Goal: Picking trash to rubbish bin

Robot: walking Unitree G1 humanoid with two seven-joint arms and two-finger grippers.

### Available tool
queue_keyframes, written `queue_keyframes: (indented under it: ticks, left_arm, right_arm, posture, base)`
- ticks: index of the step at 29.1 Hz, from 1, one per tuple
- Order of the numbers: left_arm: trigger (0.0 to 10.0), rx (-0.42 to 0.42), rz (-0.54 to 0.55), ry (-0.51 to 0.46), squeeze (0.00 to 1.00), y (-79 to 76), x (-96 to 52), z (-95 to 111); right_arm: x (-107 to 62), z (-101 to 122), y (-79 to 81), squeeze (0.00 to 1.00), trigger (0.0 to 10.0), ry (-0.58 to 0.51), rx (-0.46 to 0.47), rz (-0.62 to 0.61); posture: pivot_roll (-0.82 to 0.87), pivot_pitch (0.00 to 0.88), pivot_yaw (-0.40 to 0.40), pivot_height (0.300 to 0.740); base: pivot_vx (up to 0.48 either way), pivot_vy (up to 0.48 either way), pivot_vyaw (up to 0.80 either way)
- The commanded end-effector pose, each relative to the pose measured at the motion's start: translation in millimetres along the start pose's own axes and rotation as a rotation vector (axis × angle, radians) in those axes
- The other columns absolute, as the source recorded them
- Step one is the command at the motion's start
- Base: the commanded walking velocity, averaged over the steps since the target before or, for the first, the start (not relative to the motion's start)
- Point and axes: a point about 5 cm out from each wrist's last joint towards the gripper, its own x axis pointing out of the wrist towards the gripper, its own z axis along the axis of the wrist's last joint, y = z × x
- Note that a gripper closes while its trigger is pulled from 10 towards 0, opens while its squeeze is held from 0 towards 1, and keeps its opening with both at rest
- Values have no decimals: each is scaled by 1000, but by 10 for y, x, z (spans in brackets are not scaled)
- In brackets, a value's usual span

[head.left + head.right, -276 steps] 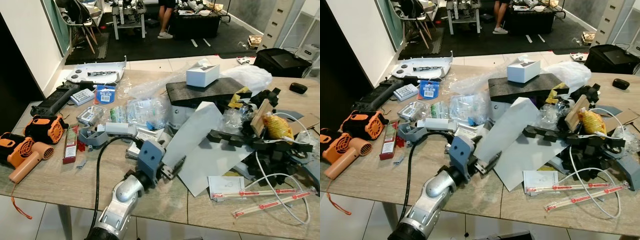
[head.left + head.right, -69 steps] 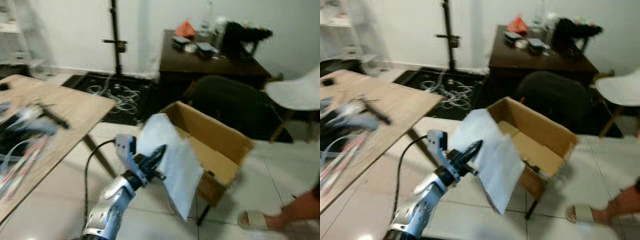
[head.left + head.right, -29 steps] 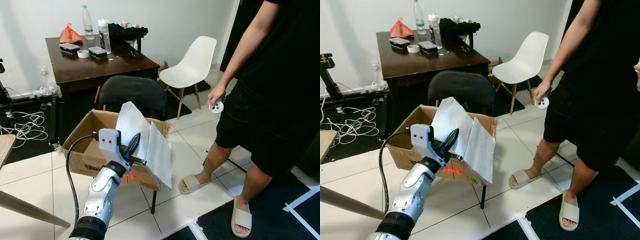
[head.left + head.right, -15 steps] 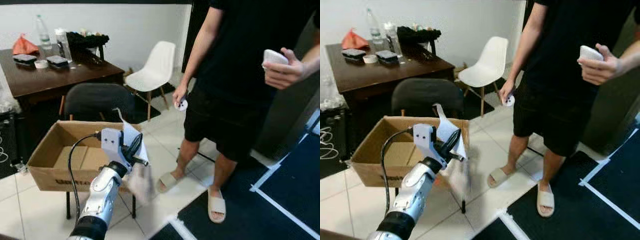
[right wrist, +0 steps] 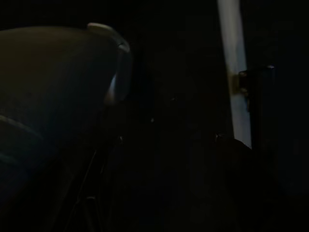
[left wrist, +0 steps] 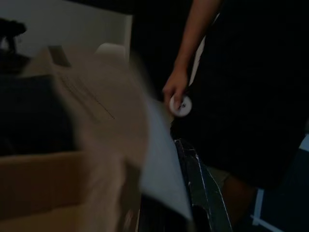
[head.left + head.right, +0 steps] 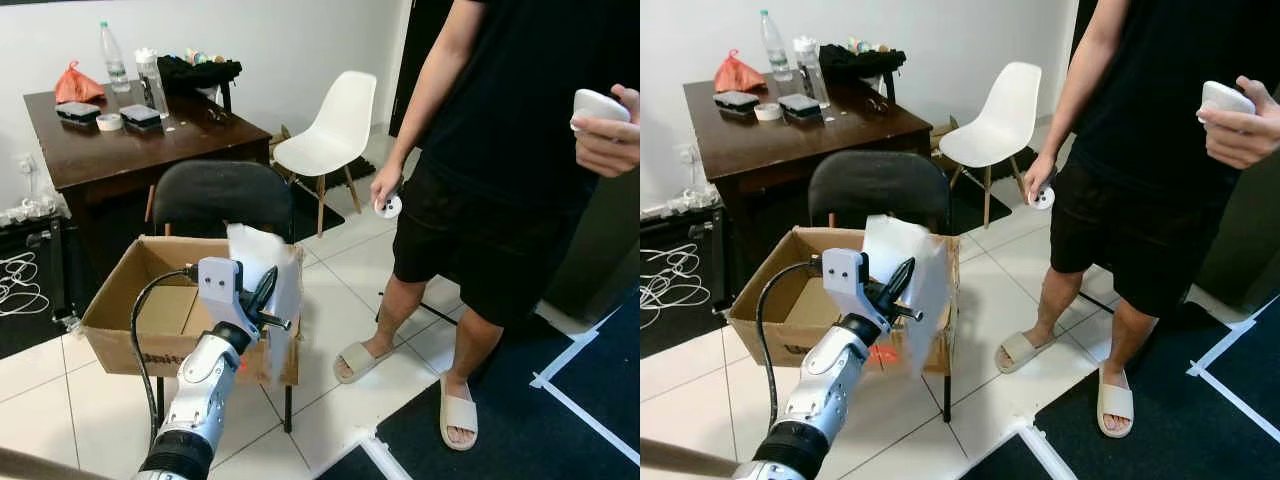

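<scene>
My left gripper (image 7: 265,292) is shut on a large white sheet (image 7: 272,268), which hangs blurred from its black fingers (image 6: 199,186). The sheet (image 7: 912,262) sits over the near right corner of an open cardboard box (image 7: 128,340), partly above its opening and partly draped down its outer side. The box rests on a black chair (image 7: 222,200). In the left wrist view the sheet (image 6: 161,164) crosses in front of the box wall (image 6: 43,186). My right arm hangs in the dark.
A person in black (image 7: 510,150) stands close on the right in sandals, holding a white device (image 7: 597,104) and a small round object (image 7: 389,207). A dark wooden table (image 7: 130,135) with bottles and a white chair (image 7: 335,130) stand behind the box.
The camera has swung, so the box and person sit differently in view. The sheet stays in my left gripper but now hangs broader and further in over the box's right side.
</scene>
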Motion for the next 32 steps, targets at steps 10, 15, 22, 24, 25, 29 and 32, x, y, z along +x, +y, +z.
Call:
queue_keyframes:
  ticks: [10, 15, 22, 24, 25, 29, 32]
  left_arm:
    - [10000, 51, -2, 18, 0, 96, -2, 22]
    - [10000, 72, 32, 21, 0, 273, -38, 79]
    - [10000, 88, 47, 33, 0, 361, -92, 75]
    - [10000, 88, 32, 38, 0, 349, -101, 58]
    - [10000, 88, 32, 38, 0, 349, -101, 58]
    - [10000, 83, -38, 57, 0, 256, -117, -9]
    - [10000, 75, -78, 87, 0, 175, -141, -99]
  right_arm:
    - [-6, -49, -2, 0, 10000, 9, 15, -2]
    - [-6, -43, -12, 0, 10000, 8, 16, -4]
    - [-8, -40, -27, 0, 10000, 7, 14, -5]
    - [-9, -38, -35, 0, 10000, 8, 11, -6]
    - [-9, -38, -35, 0, 10000, 8, 11, -6]
    - [-11, -39, -49, 0, 10000, 9, 7, -9]
    - [-14, -42, -64, 0, 10000, 10, 4, -12]
  posture:
    - [-147, 94, 28, 740]
    - [-155, 94, 28, 740]
    - [-156, 93, 25, 740]
    - [-156, 94, 22, 740]
    - [-156, 94, 22, 740]
    - [-157, 93, 19, 740]
    - [-158, 91, 16, 740]
  base:
    - [344, 0, 0]
    - [366, 0, 0]
    - [364, 0, 0]
    - [360, 0, 0]
    - [356, 0, 0]
    - [291, 0, 0]
    - [240, 0, 0]
